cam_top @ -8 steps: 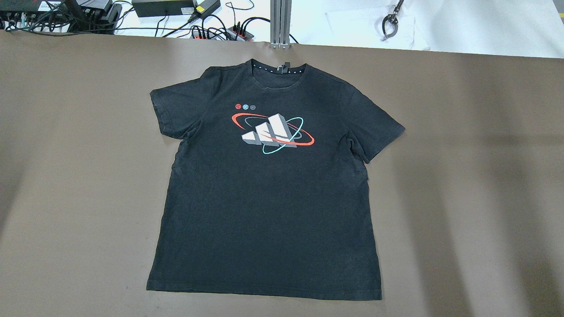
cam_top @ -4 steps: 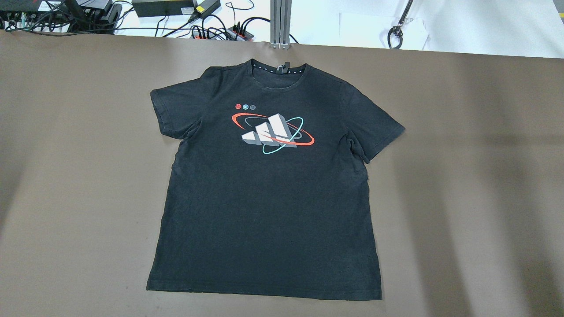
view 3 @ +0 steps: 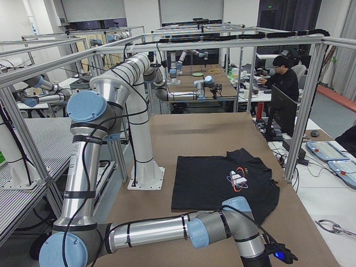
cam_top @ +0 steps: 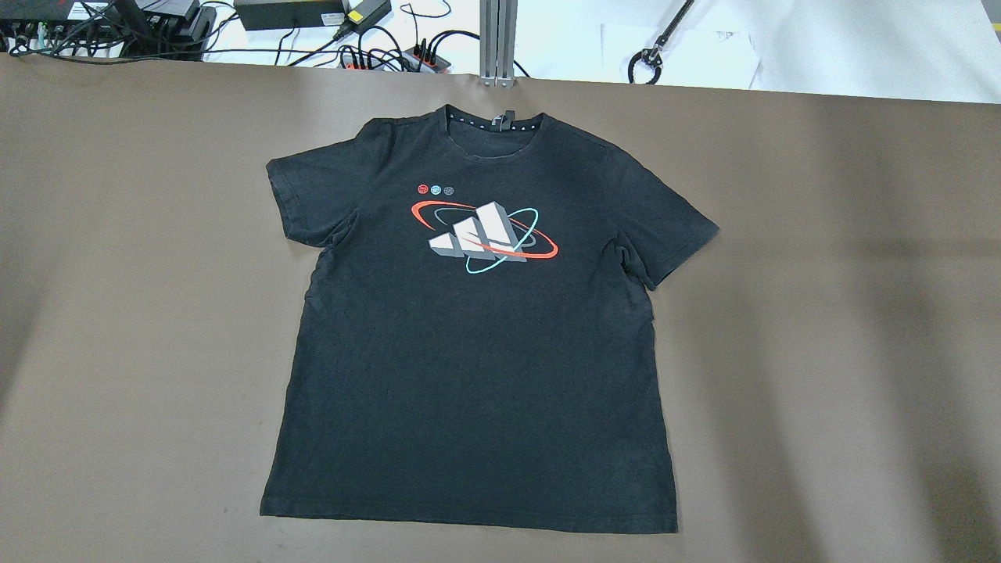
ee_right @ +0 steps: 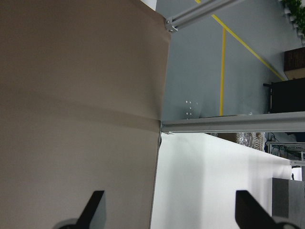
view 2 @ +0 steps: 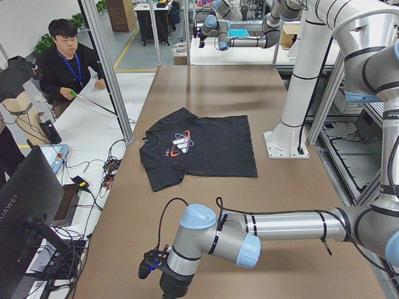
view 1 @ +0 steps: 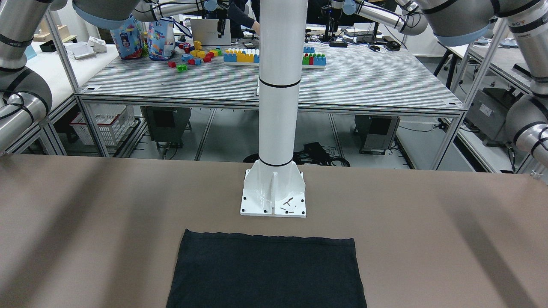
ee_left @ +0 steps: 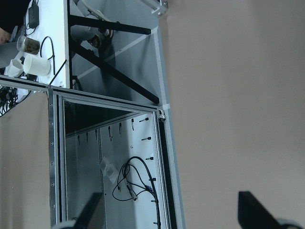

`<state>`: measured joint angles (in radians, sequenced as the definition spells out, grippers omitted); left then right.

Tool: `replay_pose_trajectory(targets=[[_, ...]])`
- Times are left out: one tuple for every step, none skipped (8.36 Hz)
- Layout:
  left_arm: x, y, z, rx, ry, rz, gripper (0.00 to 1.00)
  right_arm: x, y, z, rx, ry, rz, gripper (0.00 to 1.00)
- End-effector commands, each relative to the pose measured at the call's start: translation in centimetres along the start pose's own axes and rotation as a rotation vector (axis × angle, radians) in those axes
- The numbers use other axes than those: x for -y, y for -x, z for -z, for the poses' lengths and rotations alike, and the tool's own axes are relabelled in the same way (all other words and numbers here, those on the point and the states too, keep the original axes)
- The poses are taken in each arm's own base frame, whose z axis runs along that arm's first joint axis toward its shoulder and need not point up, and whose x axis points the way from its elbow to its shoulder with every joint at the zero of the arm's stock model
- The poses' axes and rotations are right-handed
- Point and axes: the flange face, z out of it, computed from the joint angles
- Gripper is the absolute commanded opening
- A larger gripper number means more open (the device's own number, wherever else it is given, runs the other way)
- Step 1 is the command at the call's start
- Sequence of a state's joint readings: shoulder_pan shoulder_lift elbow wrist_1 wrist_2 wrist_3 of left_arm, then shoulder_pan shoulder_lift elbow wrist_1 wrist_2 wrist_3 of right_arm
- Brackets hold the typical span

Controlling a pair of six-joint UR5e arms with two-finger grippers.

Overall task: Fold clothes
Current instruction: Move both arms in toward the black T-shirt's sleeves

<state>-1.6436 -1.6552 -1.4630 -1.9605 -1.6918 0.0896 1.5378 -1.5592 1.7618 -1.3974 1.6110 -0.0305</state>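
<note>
From the front, the black T-shirt [view 1: 265, 269] is lying flat on the brown bench [view 1: 85, 205]. Its hem [view 1: 267, 238] is sitting near the foot of the white pillar [view 1: 278, 85], not touching it.

From overhead, the T-shirt is lying in the middle of the bench, picture side up. Its collar [cam_top: 494, 129] is pointing away from the robot and its hem is pointing toward it. So its long way is running from near the robot to far. Both sleeves [cam_top: 309, 188] are sticking out sideways. I think it is spread like this so each arm can reach one side.

From the left end, the left end effector [view 2: 159, 274] is hanging low, well apart from the T-shirt. A person [view 2: 68, 65] is sitting at a side table.

From the right end, the right end effector [view 3: 275, 253] is hanging far out too, probably to keep out of the way.

In the left wrist view, the left end effector is showing its fingers [ee_left: 95, 210] spread wide, holding nothing.

In the right wrist view, the right end effector is also spreading its fingers [ee_right: 93, 205] wide, holding nothing.
</note>
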Motion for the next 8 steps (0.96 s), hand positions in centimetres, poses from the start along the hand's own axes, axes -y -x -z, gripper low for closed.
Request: replay_pose_trajectory(targets=[[2.7,-0.9,1.0,-0.006,-0.043,-0.015,1.0,0.8,0.7,1.6,0.05,-0.039,0.003,0.95],[2.3,-1.0,1.1,-0.003,-0.066,-0.016,1.0,0.6,0.6,1.7,0.046,-0.04,0.006,0.95],[1.2,-0.9,0.4,-0.002,-0.076,-0.014,1.0,0.5,0.7,1.7,0.051,-0.04,0.009,0.95],[1.6,-1.0,1.0,-0.003,-0.108,-0.02,1.0,-0.9,0.7,1.1,0.052,-0.037,0.006,0.95],[1.7,-1.3,1.2,-0.024,-0.13,-0.028,1.0,-1.5,1.0,0.7,0.051,-0.074,0.011,0.95],[2.0,-2.5,1.0,-0.075,-0.178,-0.049,1.0,-2.6,2.1,0.3,0.06,-0.122,0.03,0.95],[2.7,-3.8,1.1,-0.09,-0.226,-0.074,1.0,-2.1,3.2,0.5,0.07,-0.163,0.011,0.95],[4.7,-5.7,1.3,-0.105,-0.243,-0.107,1.0,-1.4,3.9,0.4,0.083,-0.163,-0.016,0.95]])
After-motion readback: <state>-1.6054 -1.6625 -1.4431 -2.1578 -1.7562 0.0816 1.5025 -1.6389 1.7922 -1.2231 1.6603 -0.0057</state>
